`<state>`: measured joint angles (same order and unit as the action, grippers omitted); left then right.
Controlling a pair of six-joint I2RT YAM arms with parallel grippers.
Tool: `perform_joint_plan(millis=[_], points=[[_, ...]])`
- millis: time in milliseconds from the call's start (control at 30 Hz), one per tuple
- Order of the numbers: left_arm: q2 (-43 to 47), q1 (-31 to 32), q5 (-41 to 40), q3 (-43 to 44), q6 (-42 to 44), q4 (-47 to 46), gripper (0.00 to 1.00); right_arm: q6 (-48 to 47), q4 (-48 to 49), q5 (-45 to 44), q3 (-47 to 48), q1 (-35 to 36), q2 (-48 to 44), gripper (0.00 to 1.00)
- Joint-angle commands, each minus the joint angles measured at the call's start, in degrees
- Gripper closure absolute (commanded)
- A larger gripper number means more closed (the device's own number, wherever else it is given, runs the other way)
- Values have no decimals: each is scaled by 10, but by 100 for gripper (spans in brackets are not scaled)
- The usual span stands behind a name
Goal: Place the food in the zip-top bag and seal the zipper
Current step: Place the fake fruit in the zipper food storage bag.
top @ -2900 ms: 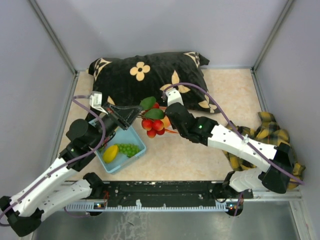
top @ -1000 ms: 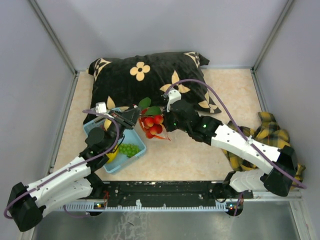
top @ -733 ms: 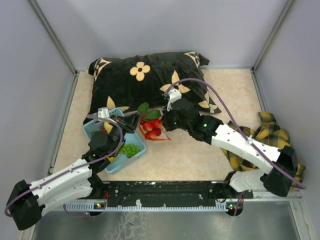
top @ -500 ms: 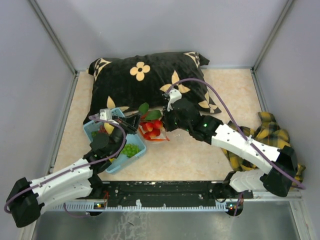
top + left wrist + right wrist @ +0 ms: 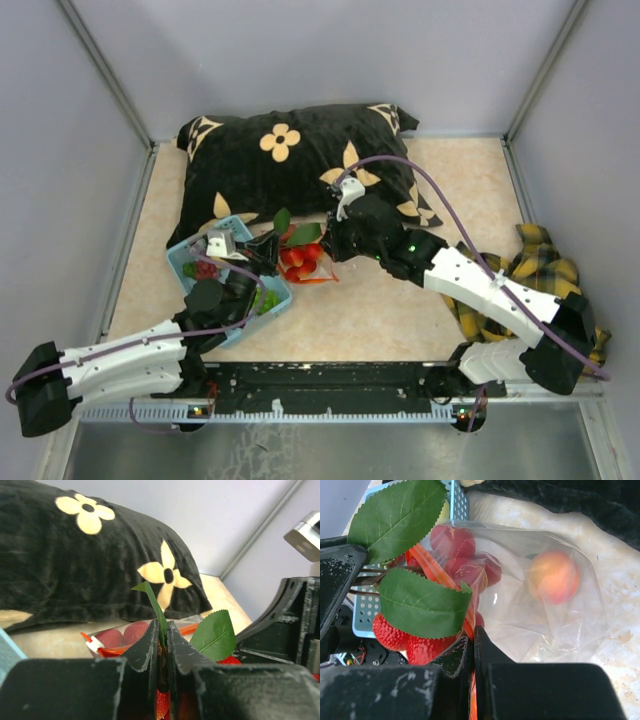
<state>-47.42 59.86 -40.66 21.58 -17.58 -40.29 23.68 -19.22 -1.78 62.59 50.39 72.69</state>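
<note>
**Beside the basket: both jaws gripping at the bag mouth**

Nearest the arm bases, the light blue basket [image 5: 178, 268] sits on the surface [image 5: 360, 320] with green grapes [image 5: 266, 300] inside. Just past its right edge, the left jaws, almost closed, pinch the leafy stem [image 5: 156, 605] of the strawberries [image 5: 395, 632] at the mouth of the zip-top bag [image 5: 520, 625]. The bag sits between basket and pillow [image 5: 290, 150], holding red fruit [image 5: 455, 542] and a peach [image 5: 554, 576]. The right jaws are fully closed on the zipper [image 5: 427, 562].
</note>
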Motion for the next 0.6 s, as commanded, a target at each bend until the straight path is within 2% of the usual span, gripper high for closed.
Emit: perform_joint_plan(millis=[0,267,567], points=[[-17,18,-79,12,102,-62,100,5,26,14,1,-4,-28,100],[-66,66,-136,37,238,-123,100,4,26,24,6,-8,-28,100],[-89,129,-106,52,212,-164,100,9,40,31,-9,-16,-30,100]])
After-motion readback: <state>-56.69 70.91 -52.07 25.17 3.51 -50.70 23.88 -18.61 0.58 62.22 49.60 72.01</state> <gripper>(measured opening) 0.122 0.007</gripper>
